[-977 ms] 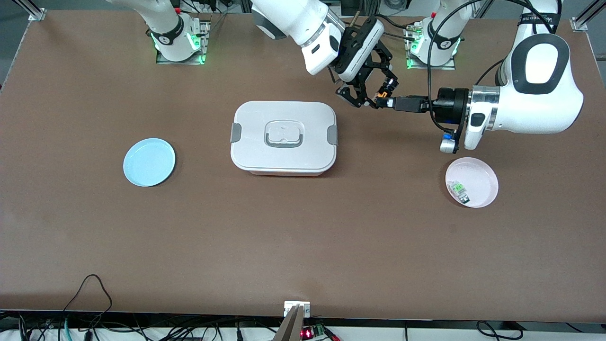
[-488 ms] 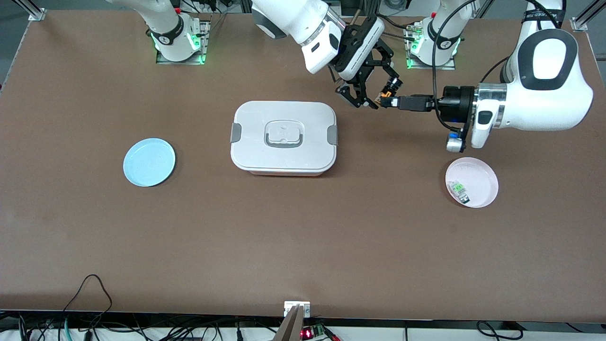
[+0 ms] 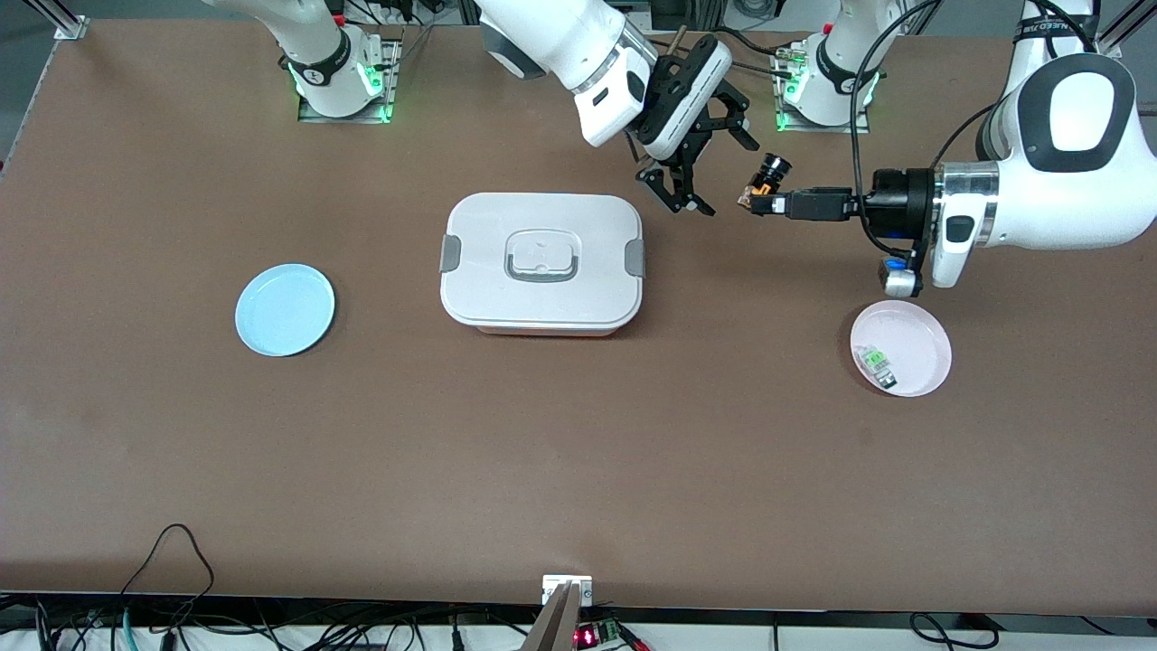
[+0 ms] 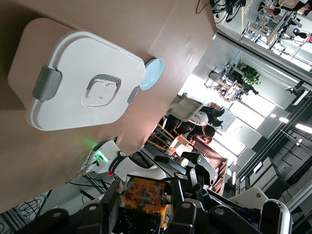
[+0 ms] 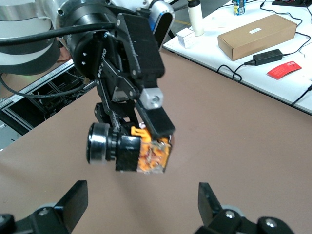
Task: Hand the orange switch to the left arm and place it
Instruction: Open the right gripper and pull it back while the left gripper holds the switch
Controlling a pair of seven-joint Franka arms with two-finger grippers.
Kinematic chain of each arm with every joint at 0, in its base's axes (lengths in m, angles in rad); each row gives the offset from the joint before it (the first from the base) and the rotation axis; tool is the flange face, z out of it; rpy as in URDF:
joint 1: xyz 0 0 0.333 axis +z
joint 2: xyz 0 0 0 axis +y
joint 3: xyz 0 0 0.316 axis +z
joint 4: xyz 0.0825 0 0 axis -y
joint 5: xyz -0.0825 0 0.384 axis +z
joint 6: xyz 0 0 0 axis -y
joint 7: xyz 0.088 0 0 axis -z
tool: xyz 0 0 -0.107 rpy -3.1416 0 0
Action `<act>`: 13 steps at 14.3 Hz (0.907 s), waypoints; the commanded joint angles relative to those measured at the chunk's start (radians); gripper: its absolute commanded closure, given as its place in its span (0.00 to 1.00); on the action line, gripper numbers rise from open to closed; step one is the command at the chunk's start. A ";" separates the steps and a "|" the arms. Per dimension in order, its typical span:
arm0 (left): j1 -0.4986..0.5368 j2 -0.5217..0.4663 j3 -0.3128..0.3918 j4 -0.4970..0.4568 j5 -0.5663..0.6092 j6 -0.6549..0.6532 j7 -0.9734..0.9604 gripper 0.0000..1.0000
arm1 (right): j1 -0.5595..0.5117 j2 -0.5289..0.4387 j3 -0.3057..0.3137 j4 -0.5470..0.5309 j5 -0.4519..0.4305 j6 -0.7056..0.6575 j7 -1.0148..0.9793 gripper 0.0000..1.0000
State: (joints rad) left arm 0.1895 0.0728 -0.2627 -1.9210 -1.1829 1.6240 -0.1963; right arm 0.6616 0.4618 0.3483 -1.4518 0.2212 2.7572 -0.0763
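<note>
Handover stage, seen from across the table. The left gripper (image 3: 757,201) is up in the air over bare tabletop between the box (image 3: 540,262) and the left arm's base, its fingers clenched on the orange switch (image 3: 768,177); the right wrist view shows the switch (image 5: 130,150) pinched at its orange and tan end, the black cylindrical body jutting out sideways. The right gripper (image 3: 703,174), just beside it toward the box, is over the table close to the box's corner, with its fingers (image 5: 73,200) spread wide and nothing between them; it does not touch the switch. The white box sits closed at the table's middle. A blue plate (image 3: 285,309) lies toward the right arm's end; a pink plate (image 3: 920,333) toward the left arm's end carries a small clear part with green markings (image 3: 877,364).
</note>
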 commanded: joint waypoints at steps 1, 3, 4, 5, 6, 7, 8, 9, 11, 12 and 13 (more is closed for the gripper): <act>0.005 -0.007 0.010 0.007 0.150 0.022 0.020 1.00 | -0.039 0.006 0.003 -0.013 -0.011 -0.030 0.009 0.00; 0.005 -0.004 0.014 0.007 0.309 0.057 0.090 1.00 | -0.075 0.005 0.003 -0.030 -0.008 -0.088 0.018 0.00; 0.005 -0.004 0.016 0.005 0.386 0.069 0.112 1.00 | -0.097 0.003 0.003 -0.030 -0.008 -0.140 0.019 0.00; 0.005 -0.002 0.016 0.005 0.458 0.079 0.118 1.00 | -0.123 -0.002 0.003 -0.030 -0.008 -0.199 0.020 0.00; 0.005 0.001 0.016 0.005 0.523 0.085 0.117 1.00 | -0.149 -0.008 0.002 -0.030 -0.010 -0.265 0.018 0.00; 0.005 0.010 0.016 0.004 0.601 0.105 0.117 1.00 | -0.174 -0.015 -0.008 -0.030 -0.013 -0.318 0.012 0.00; 0.010 0.021 0.016 0.000 0.682 0.121 0.118 1.00 | -0.186 -0.026 -0.038 -0.030 -0.013 -0.374 0.006 0.00; 0.013 0.033 0.016 -0.003 0.759 0.132 0.120 1.00 | -0.188 -0.040 -0.081 -0.030 -0.013 -0.439 0.007 0.00; 0.019 0.057 0.017 -0.009 0.912 0.154 0.150 1.00 | -0.188 -0.064 -0.173 -0.030 -0.011 -0.569 -0.019 0.00; 0.030 0.073 0.017 -0.010 0.989 0.171 0.172 1.00 | -0.188 -0.075 -0.220 -0.030 -0.011 -0.623 -0.042 0.00; 0.036 0.090 0.017 -0.021 1.066 0.195 0.193 1.00 | -0.188 -0.087 -0.268 -0.030 -0.011 -0.681 -0.069 0.00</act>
State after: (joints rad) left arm 0.2116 0.1325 -0.2456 -1.9360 -0.2362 1.7844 -0.0617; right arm 0.4697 0.4122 0.1493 -1.4727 0.2200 2.1723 -0.1115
